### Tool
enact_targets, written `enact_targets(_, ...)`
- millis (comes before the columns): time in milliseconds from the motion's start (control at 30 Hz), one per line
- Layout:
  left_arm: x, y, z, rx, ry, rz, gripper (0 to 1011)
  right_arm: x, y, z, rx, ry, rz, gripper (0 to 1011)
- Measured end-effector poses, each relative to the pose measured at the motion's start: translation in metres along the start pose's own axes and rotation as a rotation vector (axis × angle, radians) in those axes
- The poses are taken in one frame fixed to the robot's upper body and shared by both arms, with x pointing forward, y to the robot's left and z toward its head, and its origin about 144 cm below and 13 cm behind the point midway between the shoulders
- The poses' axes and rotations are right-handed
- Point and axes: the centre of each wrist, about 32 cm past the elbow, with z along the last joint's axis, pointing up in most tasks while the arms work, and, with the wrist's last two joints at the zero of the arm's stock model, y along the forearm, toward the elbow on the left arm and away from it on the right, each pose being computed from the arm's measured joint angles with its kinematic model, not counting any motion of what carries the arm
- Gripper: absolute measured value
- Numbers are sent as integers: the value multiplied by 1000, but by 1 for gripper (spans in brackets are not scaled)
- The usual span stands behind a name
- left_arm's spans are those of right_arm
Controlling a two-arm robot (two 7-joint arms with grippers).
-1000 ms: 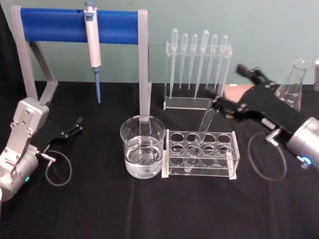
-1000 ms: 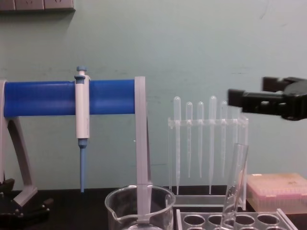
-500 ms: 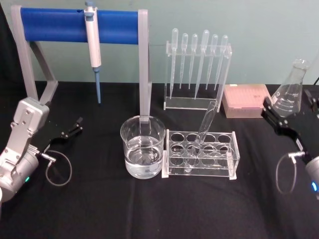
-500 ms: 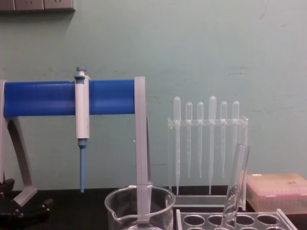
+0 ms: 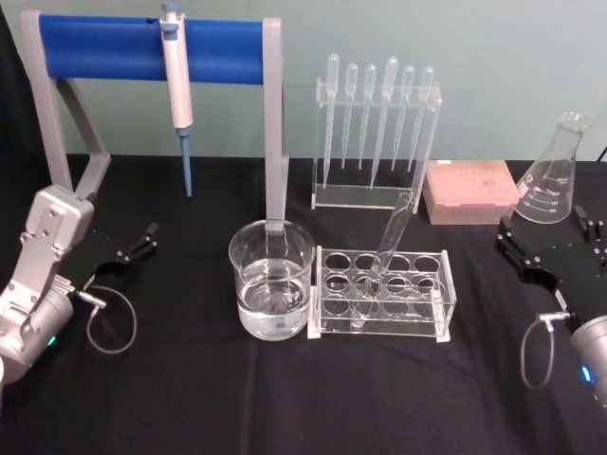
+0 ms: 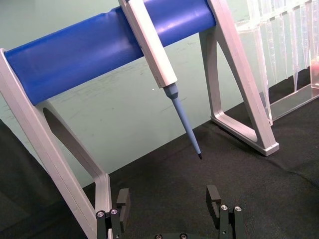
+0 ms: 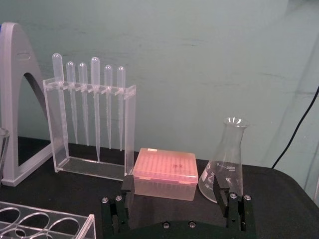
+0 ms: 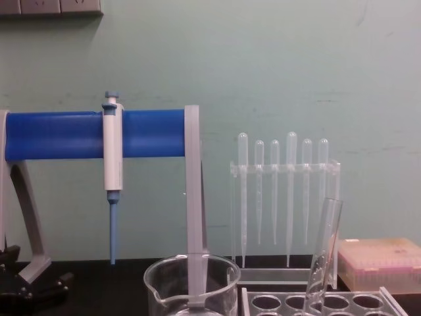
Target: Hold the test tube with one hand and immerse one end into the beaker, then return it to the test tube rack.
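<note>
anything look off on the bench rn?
Only the test tube: it leans in its rack instead of standing upright, rim tipped toward the pipette stand. No spill shows by the beaker. Both grippers rest open, apart.

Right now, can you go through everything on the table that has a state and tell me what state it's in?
Test tube: leaning in the rack, free of both end effectors.
Beaker: upright, partly filled with clear liquid.
Rack: holds the one tube, other holes empty.
Flask: upright, looks empty.
Pipette: hanging on the blue stand.
Left end effector: open, empty.
Right end effector: open, empty.
</note>
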Motion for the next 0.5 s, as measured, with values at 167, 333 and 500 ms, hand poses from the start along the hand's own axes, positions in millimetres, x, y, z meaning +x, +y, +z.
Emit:
enact_targets(167, 0, 0, 0, 0, 0, 0, 1000, 0, 0, 0, 0, -1, 1, 1002)
enact_targets(333, 0, 0, 0, 0, 0, 0, 1000, 1, 0, 1, 1, -2, 2, 1003)
enact_targets(500, 0, 0, 0, 0, 0, 0, 1000, 1, 0, 1, 2, -2, 4, 1003)
